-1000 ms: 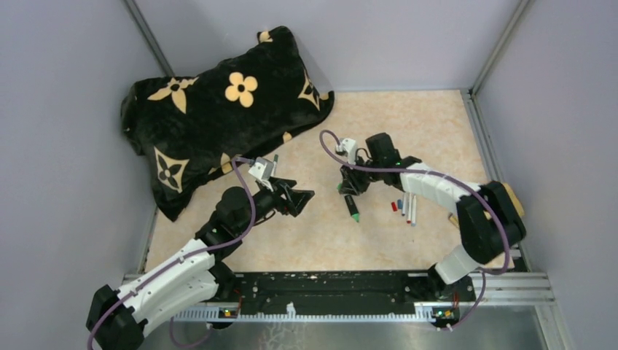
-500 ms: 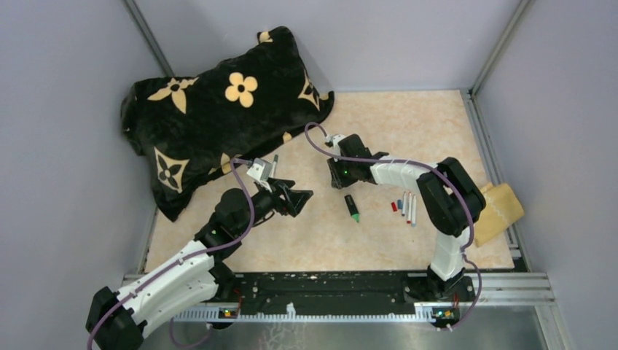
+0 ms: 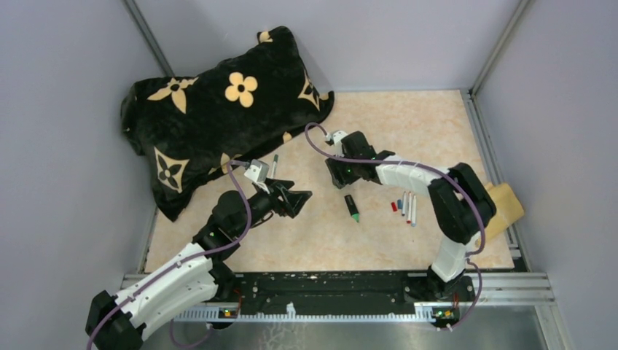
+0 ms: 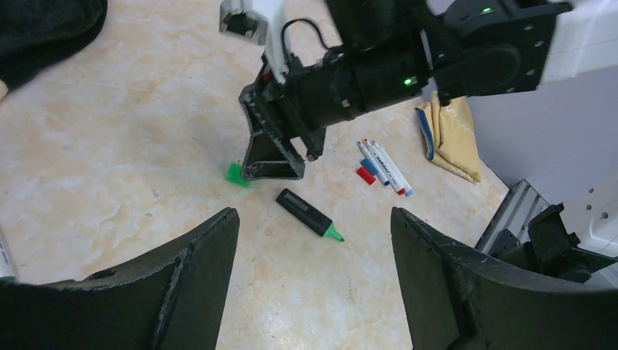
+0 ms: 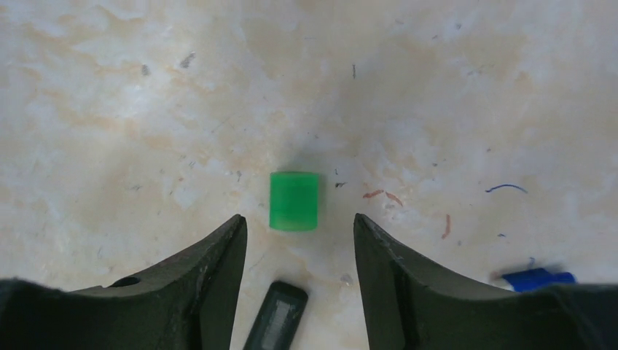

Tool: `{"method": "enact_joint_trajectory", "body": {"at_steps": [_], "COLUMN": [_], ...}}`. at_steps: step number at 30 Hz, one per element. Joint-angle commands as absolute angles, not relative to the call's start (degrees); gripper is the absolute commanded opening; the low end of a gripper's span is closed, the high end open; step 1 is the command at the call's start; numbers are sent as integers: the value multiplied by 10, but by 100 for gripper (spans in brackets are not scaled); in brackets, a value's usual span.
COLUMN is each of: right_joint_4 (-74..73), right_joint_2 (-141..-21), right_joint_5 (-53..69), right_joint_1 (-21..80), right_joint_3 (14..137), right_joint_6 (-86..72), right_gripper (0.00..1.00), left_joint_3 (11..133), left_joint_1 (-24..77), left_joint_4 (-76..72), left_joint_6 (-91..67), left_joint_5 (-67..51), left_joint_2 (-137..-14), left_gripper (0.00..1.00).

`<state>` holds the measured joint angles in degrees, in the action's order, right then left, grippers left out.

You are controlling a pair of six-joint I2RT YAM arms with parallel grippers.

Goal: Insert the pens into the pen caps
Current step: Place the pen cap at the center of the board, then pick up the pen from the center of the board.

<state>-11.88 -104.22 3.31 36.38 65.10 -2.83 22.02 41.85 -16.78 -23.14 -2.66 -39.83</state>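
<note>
A thick black pen with a green tip (image 3: 353,207) lies on the table mid-scene; it also shows in the left wrist view (image 4: 310,215) and the right wrist view (image 5: 275,317). A bright green cap (image 5: 294,200) lies just left of it (image 4: 234,173). My right gripper (image 5: 299,220) is open and empty, low over the cap, jaws either side of its near end (image 3: 338,177). My left gripper (image 4: 313,211) is open and empty, held above the table to the left (image 3: 299,197). Thin white pens (image 3: 408,207) lie with a red cap (image 3: 394,206) on the right.
A black flowered cushion (image 3: 218,117) fills the back left. One thin pen with a green end (image 3: 275,162) lies by its edge. A tan bag (image 3: 506,204) sits at the right edge. A blue cap (image 5: 536,278) lies near the thin pens.
My right gripper has swung left and back, from over the black pen to over the green cap. The black pen stays on the table. The left gripper has barely moved.
</note>
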Motion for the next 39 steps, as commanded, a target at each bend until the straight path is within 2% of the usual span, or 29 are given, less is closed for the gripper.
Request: {"method": "enact_joint_trajectory", "body": {"at_steps": [1,5,7,12,17,25,32,36,39], "right_joint_4": [-105,-180,-188,-136,-81,-87,-107,-135,-153], "right_joint_2": [-913,-849,-832,-816,-828,-895,-929,-942,-944], "right_joint_5": [77,247,298,316,251,71,10,2,-18], "right_joint_1": [370,343,324,316,316,364,392,396,406], "right_joint_3": [635,614,593,512,472,485,506,519,520], "right_joint_6": [87,216,211,156,61,-34,-28,-7,11], "right_gripper": [56,58,60,70,71,65,56,45,44], "left_joint_3": [216,216,215,213,206,198,187,182,182], "left_joint_1": [415,415,415,415,415,415,414,414,415], "left_joint_4": [-174,-175,-179,-187,-194,-206,-214,-215,-216], "left_joint_6": [-236,-236,-237,-245,-257,-264,-272,-273,-273], "left_joint_5": [-47,-53,-55,-59,-60,-64,-65,-64,-65], "left_joint_2": [-393,-396,-397,-402,-401,-406,-401,-396,-396], "left_gripper": [81,81,81,81,81,81,81,81,81]}}
